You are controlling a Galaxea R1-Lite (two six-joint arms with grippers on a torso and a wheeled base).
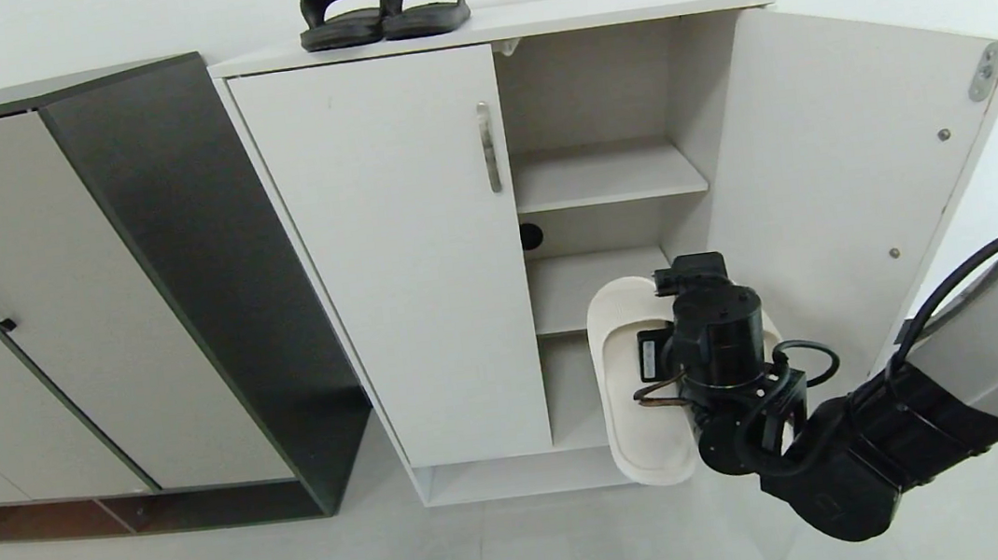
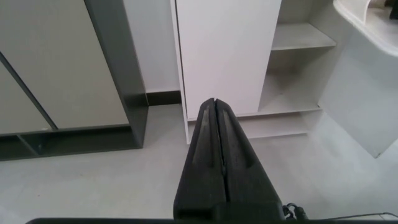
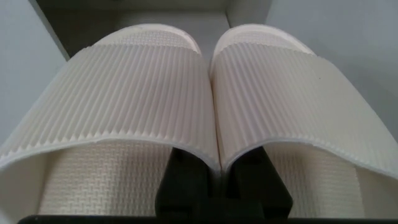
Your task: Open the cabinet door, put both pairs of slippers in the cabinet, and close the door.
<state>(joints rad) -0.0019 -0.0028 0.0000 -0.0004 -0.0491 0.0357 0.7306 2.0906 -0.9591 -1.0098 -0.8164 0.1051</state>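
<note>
Here, in the head view, a white cabinet (image 1: 385, 265) is seen against the far wall. Its left door is closed and its right door (image 1: 836, 185) stands wide open, so that the shelves (image 1: 605, 176) are exposed. A pair of black slippers (image 1: 383, 7) is set on the cabinet's top, toward the left. A pair of cream slippers (image 1: 628, 378) is held in the air at the end of the right arm (image 1: 839, 457), just in front of the open compartment and level with the lower shelves. In the left wrist view, the left gripper (image 2: 214, 112) is shown with its fingers pressed together and nothing between them, above bare floor and well apart from the cabinet. In the right wrist view, the right gripper (image 3: 217, 177) is seen pinching the two cream slippers together by their touching inner edges, under the ribbed straps. The hold is judged narrow. A slipper could be levered loose if a toe were caught on a shelf edge or on the closed door's edge, and the open door could be knocked by the arm.
</note>
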